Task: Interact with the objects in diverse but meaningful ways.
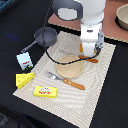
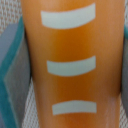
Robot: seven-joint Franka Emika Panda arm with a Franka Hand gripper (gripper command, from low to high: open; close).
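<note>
A dark table (image 1: 10,60) carries a woven beige placemat (image 1: 100,90); from the exterior view's left lie the milk carton (image 1: 24,60), cheese wedge (image 1: 24,79), pan (image 1: 44,36) and flat yellow box (image 1: 45,91), their print too blurred to read; the gripper (image 1: 88,56) hangs behind and right of a round wooden board (image 1: 69,67), jaws clasping the orange-brown bread loaf (image 2: 72,65); a bowl (image 1: 122,16) sits far right.

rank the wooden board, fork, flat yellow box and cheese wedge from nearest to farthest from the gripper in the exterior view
Measured from the gripper in the exterior view:
1. Round wooden board, just in front and left of the jaws.
2. Fork, along the board's lower edge.
3. Flat yellow box, on the placemat's lower part.
4. Cheese wedge, at the placemat's edge on the exterior view's left.
</note>
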